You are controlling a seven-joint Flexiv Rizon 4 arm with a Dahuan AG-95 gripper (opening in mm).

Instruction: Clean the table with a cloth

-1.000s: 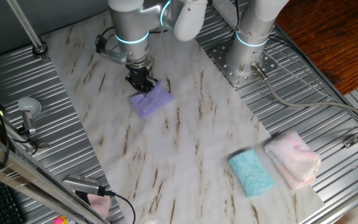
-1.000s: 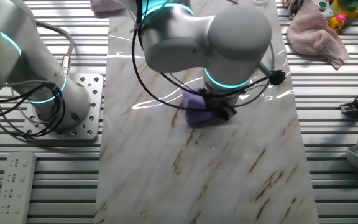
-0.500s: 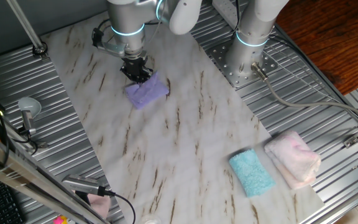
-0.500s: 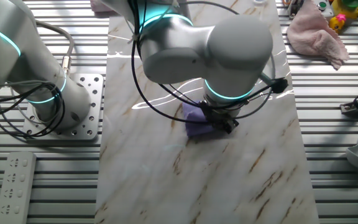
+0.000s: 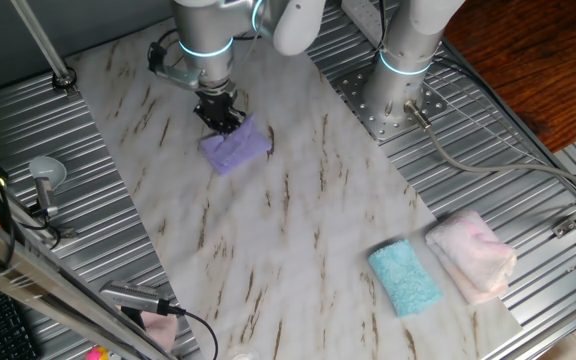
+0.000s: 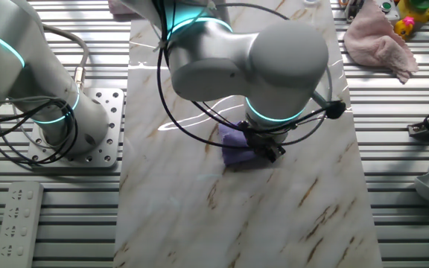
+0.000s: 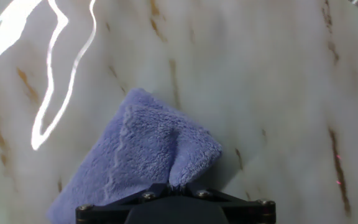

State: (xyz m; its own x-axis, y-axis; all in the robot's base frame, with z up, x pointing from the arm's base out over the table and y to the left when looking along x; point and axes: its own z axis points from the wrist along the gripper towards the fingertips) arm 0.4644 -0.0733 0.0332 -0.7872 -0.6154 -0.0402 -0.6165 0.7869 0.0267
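Note:
The lavender cloth [image 5: 236, 148] lies flat on the white marble-look table [image 5: 298, 230], toward its far left part. My gripper [image 5: 220, 114] presses down on the cloth's far edge and is shut on it. In the other fixed view the cloth [image 6: 235, 146] shows partly under the big grey arm, with the gripper [image 6: 264, 146] on its right side. In the hand view the cloth [image 7: 135, 155] fills the lower left, pinched into a ridge at the black gripper body [image 7: 174, 208]. The fingertips are hidden.
A teal folded cloth [image 5: 404, 279] and a pale pink folded cloth [image 5: 471, 254] lie at the table's near right end. A second arm's base [image 5: 400, 95] stands on the ribbed metal to the right. Tools [image 5: 43, 180] lie on the metal at the left.
Over the last second my gripper slid the cloth toward the table's far left. In the last half second it has hardly moved.

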